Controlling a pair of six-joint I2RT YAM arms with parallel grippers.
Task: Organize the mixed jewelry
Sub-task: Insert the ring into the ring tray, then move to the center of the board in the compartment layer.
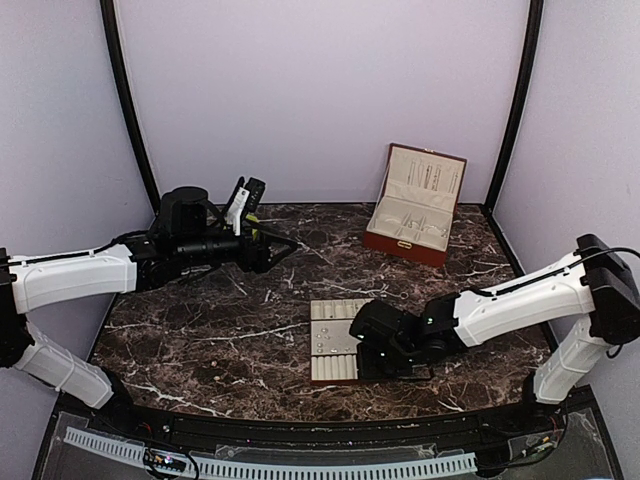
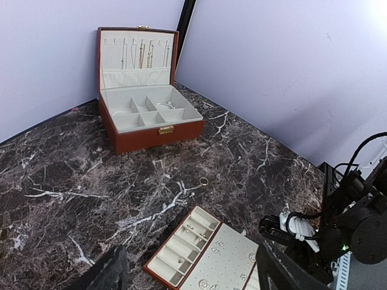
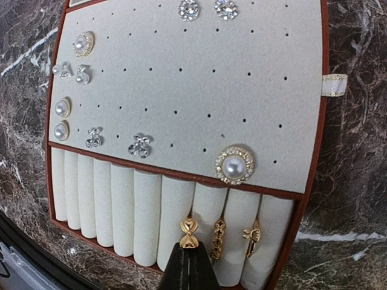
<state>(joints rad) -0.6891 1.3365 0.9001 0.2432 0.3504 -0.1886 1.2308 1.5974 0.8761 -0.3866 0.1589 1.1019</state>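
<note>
The beige slotted tray [image 3: 181,72] lies under my right gripper [image 3: 188,249], which is shut on a gold bow-shaped ring [image 3: 189,231] standing in a slot between the rolls. Two more gold rings [image 3: 218,238] sit in the slots to its right. Pearl and sparkly studs [image 3: 234,165] are pinned in the pad above. In the top view the right gripper [image 1: 362,345] is at the tray's [image 1: 333,345] right edge. My left gripper [image 1: 245,205] is held high at the back left, open and empty. Its view shows a loose gold ring [image 2: 204,180] on the marble.
An open brown jewelry box [image 1: 415,205] with chains hung in its lid stands at the back right; it also shows in the left wrist view [image 2: 148,115]. The table is dark marble [image 1: 220,330], with purple walls round it.
</note>
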